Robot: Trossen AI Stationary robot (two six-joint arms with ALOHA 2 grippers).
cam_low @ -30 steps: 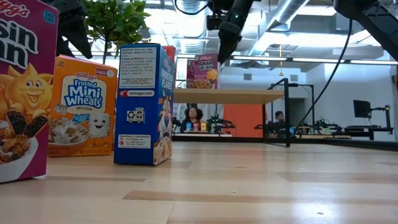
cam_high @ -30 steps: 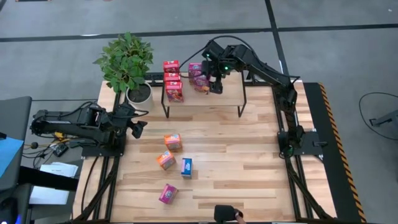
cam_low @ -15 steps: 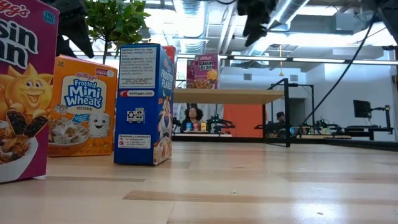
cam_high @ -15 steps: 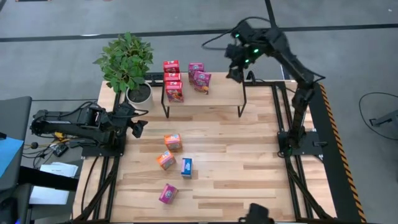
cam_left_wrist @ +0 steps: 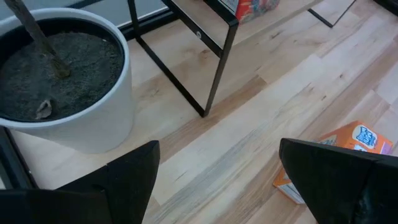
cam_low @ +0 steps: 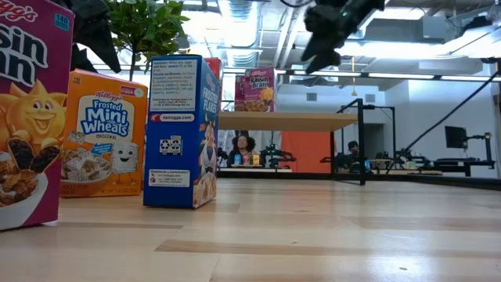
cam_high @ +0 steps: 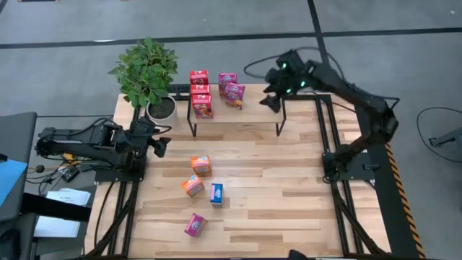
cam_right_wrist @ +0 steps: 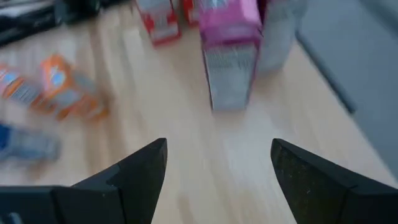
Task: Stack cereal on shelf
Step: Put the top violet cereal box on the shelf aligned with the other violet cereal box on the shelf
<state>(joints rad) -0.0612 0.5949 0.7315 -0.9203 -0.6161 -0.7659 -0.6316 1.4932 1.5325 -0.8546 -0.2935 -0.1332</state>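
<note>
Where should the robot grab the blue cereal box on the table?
Grab the blue cereal box near its top, coming straight down from above. It stands upright and is thin, so the fingers fit across its narrow faces. The orange box is close beside it; the other side is clear.

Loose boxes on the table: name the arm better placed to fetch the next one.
Left. Its open tool hangs above the table near the nearest orange box. The right tool, open and empty, is up by the shelf, farther from all four loose boxes.

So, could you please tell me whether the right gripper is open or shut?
Open. The right gripper shows its two fingers spread wide apart with nothing between them; it hangs above the shelf's right end.
</note>
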